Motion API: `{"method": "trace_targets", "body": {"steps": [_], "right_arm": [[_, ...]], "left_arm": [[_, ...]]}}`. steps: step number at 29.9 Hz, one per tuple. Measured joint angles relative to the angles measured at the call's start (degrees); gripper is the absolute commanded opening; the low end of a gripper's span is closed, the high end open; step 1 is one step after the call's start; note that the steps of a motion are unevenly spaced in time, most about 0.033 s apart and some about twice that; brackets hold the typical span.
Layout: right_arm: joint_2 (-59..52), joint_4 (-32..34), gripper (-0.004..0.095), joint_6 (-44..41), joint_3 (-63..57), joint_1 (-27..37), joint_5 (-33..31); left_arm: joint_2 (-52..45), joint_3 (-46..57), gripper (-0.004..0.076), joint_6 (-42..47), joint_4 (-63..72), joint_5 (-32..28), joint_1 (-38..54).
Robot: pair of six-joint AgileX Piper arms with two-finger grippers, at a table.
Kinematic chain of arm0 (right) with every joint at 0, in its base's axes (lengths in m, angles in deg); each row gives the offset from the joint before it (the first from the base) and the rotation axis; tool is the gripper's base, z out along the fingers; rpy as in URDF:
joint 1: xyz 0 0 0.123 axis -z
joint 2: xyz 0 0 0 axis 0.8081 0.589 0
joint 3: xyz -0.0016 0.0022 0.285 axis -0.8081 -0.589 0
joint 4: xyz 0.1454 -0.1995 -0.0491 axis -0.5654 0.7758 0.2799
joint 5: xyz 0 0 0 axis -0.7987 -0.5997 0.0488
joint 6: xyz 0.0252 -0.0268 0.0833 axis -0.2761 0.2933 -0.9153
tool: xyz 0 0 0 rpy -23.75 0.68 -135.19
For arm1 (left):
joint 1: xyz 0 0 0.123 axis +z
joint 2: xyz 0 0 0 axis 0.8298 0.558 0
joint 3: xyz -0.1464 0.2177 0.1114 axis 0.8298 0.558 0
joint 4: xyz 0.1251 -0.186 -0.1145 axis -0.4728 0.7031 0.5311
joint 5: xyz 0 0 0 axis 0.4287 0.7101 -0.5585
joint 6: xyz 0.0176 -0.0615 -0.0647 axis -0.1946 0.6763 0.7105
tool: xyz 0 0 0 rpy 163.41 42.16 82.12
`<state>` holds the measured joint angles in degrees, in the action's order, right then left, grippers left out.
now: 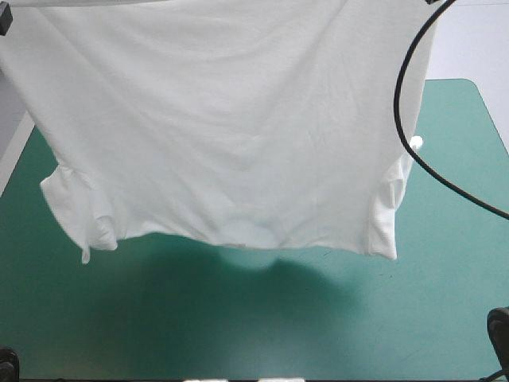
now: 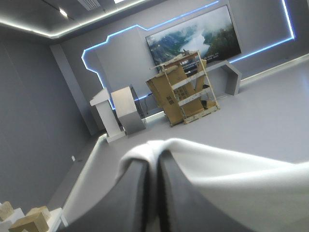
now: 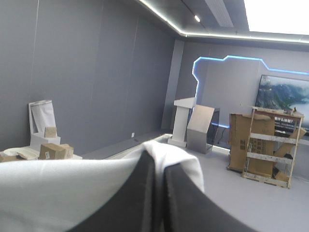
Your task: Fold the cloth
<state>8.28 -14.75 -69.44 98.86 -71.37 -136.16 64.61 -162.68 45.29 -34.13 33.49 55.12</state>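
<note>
1. High view: the T-shirt [image 1: 231, 127] hangs spread in the air above the teal-green table [image 1: 445, 310], sleeves lowest
2. Left gripper [image 2: 154, 157] and right gripper [image 3: 158, 159] are each clenched on its upper edge
3. A slipping pinch, I'd guess, would drop one corner and bunch it
4. No container on the table
</note>
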Motion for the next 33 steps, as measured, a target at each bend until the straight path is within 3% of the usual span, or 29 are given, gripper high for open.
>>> {"method": "trace_targets", "body": {"steps": [6, 13, 18, 25, 30, 33], "right_arm": [[2.36, 0.00, -0.0018, 0.42, -0.91, 0.00, 5.49], [11.40, 0.13, -0.0018, 0.48, -2.36, 0.00, 13.30], [17.75, -0.05, -0.0018, 0.60, -2.87, -0.02, 20.62], [18.68, -0.69, -0.0018, 1.98, -2.91, -0.02, 27.07], [17.33, 0.07, -0.0018, 2.69, -2.74, -0.02, 28.68], [17.03, 1.71, -0.0018, 1.68, -2.67, 0.52, 26.31]], "left_arm": [[2.12, -0.50, 0.0019, 0.00, -1.71, -2.73, 0.00], [11.26, -0.36, 0.0019, 0.16, 0.10, -5.23, 0.00], [16.39, 0.14, 0.0019, 0.18, 3.37, -9.67, 0.00], [17.26, -0.23, 0.0019, 0.01, 4.36, -17.01, 0.00], [17.16, -1.08, 0.0019, -0.05, 4.36, -18.60, 0.00], [17.46, -1.09, 0.0019, -0.05, 3.47, -17.66, 0.00]]}}
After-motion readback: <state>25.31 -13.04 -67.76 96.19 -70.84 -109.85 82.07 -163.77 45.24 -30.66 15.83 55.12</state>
